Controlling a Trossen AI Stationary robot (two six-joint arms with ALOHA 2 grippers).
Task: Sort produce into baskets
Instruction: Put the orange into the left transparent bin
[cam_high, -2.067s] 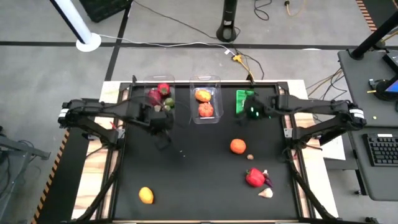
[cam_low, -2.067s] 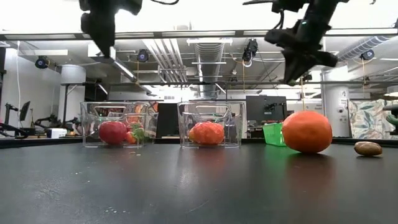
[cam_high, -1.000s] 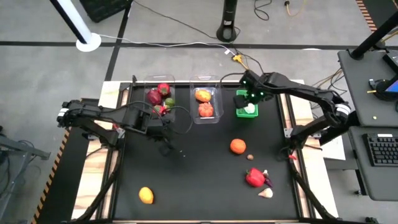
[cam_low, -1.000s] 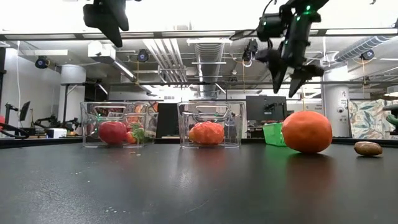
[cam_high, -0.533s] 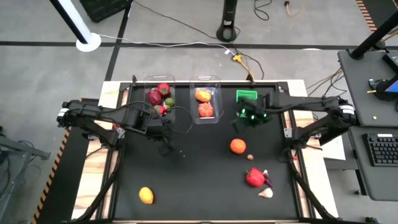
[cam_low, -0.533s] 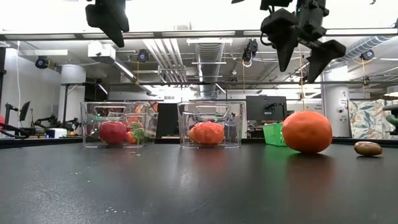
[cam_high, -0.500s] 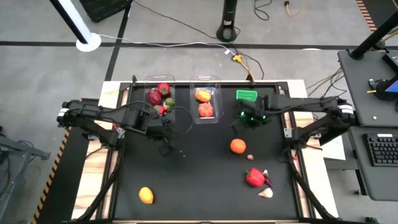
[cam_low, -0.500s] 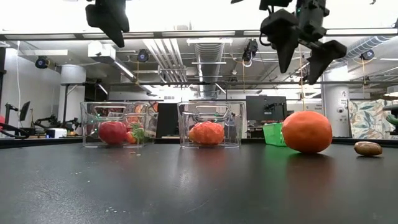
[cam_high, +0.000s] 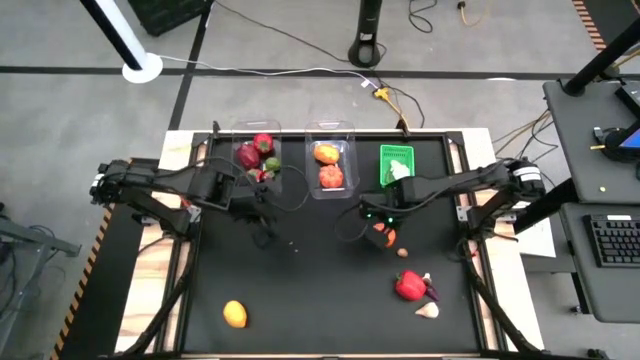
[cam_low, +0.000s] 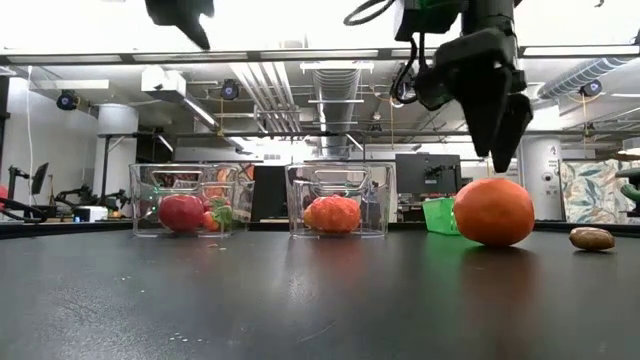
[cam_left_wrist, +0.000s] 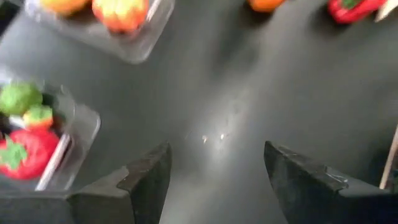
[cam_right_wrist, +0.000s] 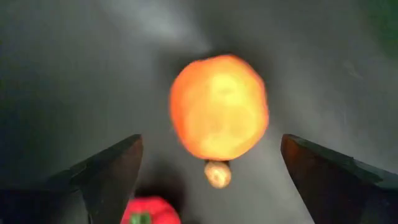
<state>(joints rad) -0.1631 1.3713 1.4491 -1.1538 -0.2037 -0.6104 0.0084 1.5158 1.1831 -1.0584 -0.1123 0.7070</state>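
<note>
Produce spread over the dark table (cam_high: 320, 300) in the high view: orange fruit (cam_high: 386, 236) lying mid-right, half covered by the right gripper (cam_high: 374, 222) hanging directly above it; small brown piece (cam_high: 402, 252) just beside it; red pepper (cam_high: 409, 286), purple piece and white garlic piece (cam_high: 427, 311) clustering nearer the front; yellow-orange fruit (cam_high: 234, 315) lying alone front-left. Left clear tub (cam_high: 257, 155) holding red and green pieces, middle clear tub (cam_high: 331, 163) holding orange ones, green basket (cam_high: 397, 164) holding a white piece. Left gripper (cam_high: 263, 212) waiting beside the left tub.

Low view: right gripper hovering just above the orange fruit, not touching.

Left wrist view: fingers (cam_left_wrist: 144, 180) spread wide over bare table.

Right wrist view: fingers (cam_right_wrist: 106, 177) spread wide, flanking the orange fruit below.
</note>
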